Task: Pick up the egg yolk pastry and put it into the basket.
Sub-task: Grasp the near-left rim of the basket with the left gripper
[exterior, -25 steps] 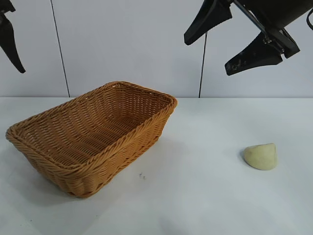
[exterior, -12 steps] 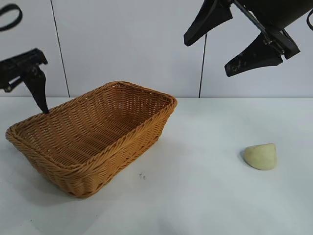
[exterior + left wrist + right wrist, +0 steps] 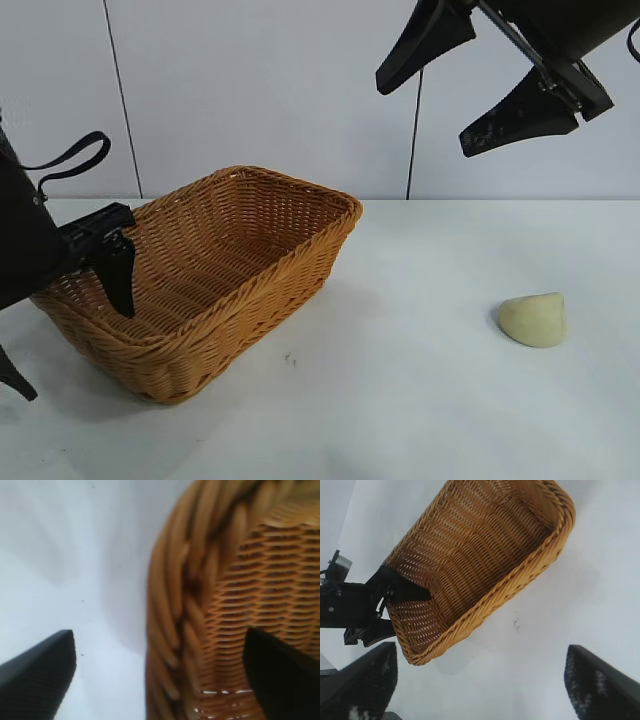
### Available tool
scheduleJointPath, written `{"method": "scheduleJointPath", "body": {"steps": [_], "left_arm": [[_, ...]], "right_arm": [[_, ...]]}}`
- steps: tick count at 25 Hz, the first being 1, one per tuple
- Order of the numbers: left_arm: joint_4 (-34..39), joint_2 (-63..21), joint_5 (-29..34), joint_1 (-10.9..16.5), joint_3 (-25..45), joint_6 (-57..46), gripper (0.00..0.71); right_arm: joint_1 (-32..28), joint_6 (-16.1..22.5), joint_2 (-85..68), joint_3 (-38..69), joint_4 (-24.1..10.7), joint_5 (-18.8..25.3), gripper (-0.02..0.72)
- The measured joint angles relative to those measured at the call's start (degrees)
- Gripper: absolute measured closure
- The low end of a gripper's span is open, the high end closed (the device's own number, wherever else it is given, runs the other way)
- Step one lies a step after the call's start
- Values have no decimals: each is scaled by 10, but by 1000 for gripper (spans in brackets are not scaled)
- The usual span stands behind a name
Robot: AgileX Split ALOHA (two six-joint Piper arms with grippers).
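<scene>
On the white bench (image 3: 400, 420), nearest the camera at the lower left of the exterior view, stands one basket (image 3: 210, 290): a rectangular wicker container, orange-brown, with flared woven sides and a thick braided rim. Nothing lies inside it; only the woven floor shows.

The left tool (image 3: 65, 320) straddles the basket's left end wall, one black finger (image 3: 118, 270) inside the basket and the other (image 3: 14, 378) outside over the bench. Its jaws stand wide open with the braided rim between them; they do not press on the wicker.

At the lower right of the exterior view, well apart from the basket, lies one pastry (image 3: 534, 320): a small pale yellow-cream lump, smooth and matte, rounded with one flat face, resting on the bare bench.

Farther back, in the upper right of the frame, the right tool (image 3: 470, 85) hangs high above the bench in front of the pale wall panels (image 3: 260, 90), its two black fingers spread wide and holding nothing.
</scene>
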Motion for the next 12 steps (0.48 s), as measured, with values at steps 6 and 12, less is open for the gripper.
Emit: {"method": "scheduleJointPath", "body": {"steps": [6, 12], "left_arm": [[-3, 0, -3, 0, -1, 0, 574], [-2, 1, 58, 15, -64, 33, 574]], "right_arm": [[0, 0, 0, 0, 0, 0, 80], [0, 0, 0, 0, -1, 4, 80]]}}
